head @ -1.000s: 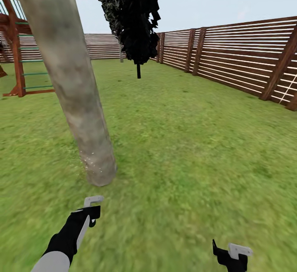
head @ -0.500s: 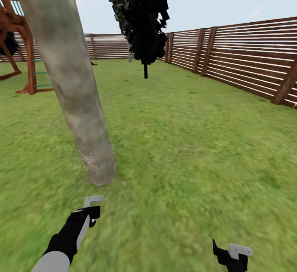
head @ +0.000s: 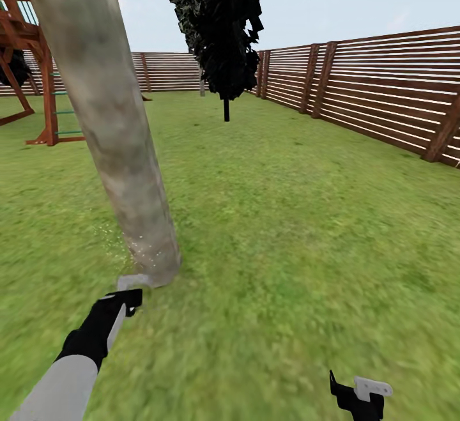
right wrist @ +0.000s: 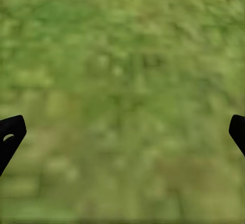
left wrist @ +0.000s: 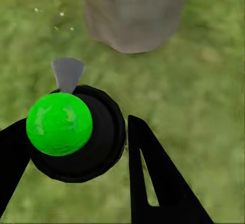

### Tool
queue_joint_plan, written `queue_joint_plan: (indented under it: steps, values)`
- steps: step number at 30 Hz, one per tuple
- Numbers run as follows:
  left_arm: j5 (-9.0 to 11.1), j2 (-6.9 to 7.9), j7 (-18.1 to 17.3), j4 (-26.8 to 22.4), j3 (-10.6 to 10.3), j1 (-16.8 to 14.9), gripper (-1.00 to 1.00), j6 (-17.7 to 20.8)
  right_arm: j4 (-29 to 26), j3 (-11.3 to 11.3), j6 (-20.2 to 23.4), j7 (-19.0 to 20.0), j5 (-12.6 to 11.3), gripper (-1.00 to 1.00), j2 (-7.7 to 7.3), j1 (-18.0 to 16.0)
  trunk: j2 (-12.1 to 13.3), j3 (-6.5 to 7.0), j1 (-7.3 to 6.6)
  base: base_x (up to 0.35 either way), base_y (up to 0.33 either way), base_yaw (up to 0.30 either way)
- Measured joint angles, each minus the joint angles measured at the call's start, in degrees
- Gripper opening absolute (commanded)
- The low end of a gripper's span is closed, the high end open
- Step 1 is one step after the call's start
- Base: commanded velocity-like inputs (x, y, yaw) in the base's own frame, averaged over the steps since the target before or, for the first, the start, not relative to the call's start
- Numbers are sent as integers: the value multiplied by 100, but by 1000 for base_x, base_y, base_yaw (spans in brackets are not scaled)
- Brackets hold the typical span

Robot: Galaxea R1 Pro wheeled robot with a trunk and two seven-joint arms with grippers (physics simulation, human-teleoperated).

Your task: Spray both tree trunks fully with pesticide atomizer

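Note:
A thick tree trunk [head: 112, 121] of blotchy grey-tan bark leans up from the lawn at the left of the head view. Its base [left wrist: 133, 12] stands just beyond the left gripper and carries white specks [head: 148, 250]. My left gripper [head: 130, 288] is shut on the pesticide atomizer [left wrist: 76, 134], a dark round body with a green ball on top. The atomizer's grey nozzle [left wrist: 67, 73] points at the trunk's foot. More specks float over the grass beside the trunk. My right gripper [head: 359, 394] hangs low over bare grass, its fingertips [right wrist: 11, 132] far apart and open.
A dark-leaved shrub on a thin stem [head: 225, 31] stands farther back. A brown slatted fence [head: 370, 89] runs along the right and the far side. A wooden play frame [head: 32, 63] rises at the far left. Open lawn [head: 300, 229] lies to the right of the trunk.
The camera turned a little at first. Since then my left arm has pushed forward to the trunk's foot, and fresh white specks show on and beside it. The right gripper stayed put.

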Motion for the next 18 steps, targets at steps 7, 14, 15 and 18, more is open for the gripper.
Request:
queue_joint_plan:
  steps: [7, 14, 15, 18]
  values:
    - [44, -410, 17, -33, -437, -257, -100, 12, 1, -5, 0, -6, -1, 100, 0, -1, 0, 1, 0, 0, 0, 46]
    - [55, 118, 20, -29, -387, -307, -100, 2, 1, -5, 0, -10, -1, 100, 0, -1, 0, 0, 0, 0, 0, 266]
    - [56, 92, 36, -31, -414, -305, -100, -14, 1, -2, 0, -10, -1, 100, 0, -1, 0, 0, 0, 0, 0, 271]
    - [81, -179, 38, -155, -450, -357, -100, -17, 0, -4, 0, -10, -1, 100, 0, 0, 0, 0, 0, 0, 0, 59]
